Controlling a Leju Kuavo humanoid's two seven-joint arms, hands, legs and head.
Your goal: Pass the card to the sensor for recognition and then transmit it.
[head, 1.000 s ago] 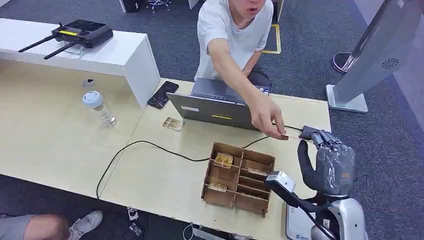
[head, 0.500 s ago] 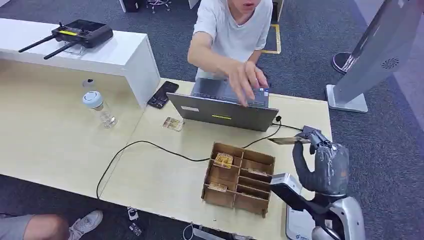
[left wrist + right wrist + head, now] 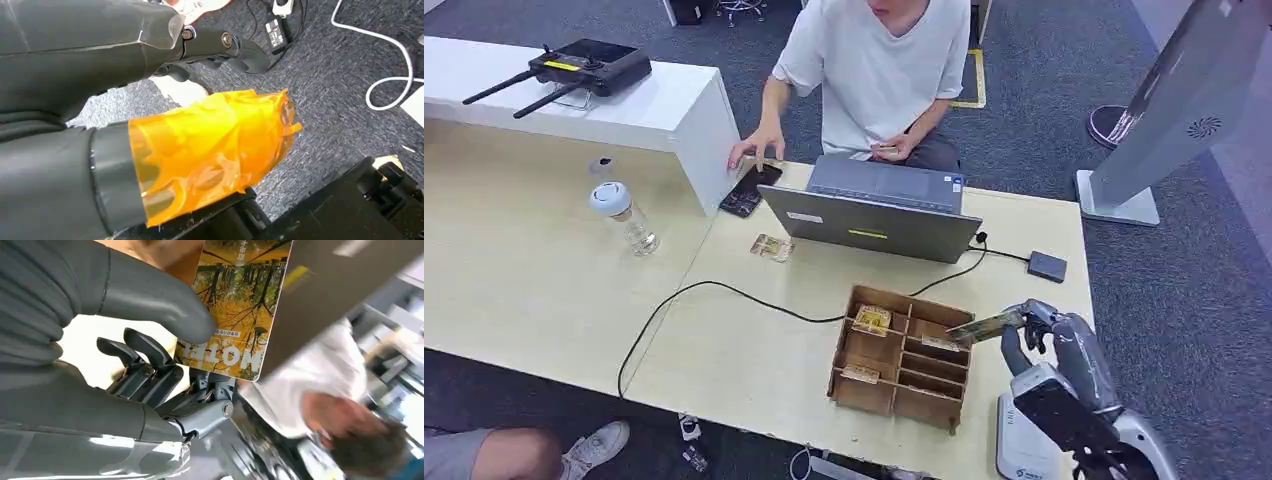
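My right hand (image 3: 1052, 343) hangs over the table's front right, beside the right edge of the wooden compartment box (image 3: 902, 357). It pinches a card (image 3: 977, 326) between thumb and fingers, and the card sticks out toward the box. In the right wrist view the card (image 3: 235, 305) shows a yellow forest picture with the word HOTEL, held under the thumb (image 3: 160, 302). A small black sensor box (image 3: 1047, 266) lies on the table beyond the hand, cabled to the laptop. In the left wrist view my left thumb (image 3: 210, 150) is wrapped in orange film above the carpet, the dark fingers showing above it.
A grey laptop (image 3: 869, 215) stands behind the box, and a person (image 3: 879, 70) sits behind it with one hand on a black phone (image 3: 746, 190). Another card (image 3: 771, 247) and a water bottle (image 3: 624, 215) lie to the left. A white device (image 3: 1016, 452) sits at the front right edge.
The person placed the card in my right hand, then drew the arm back to the phone. My right hand has come down and toward me with the card, away from the sensor box.
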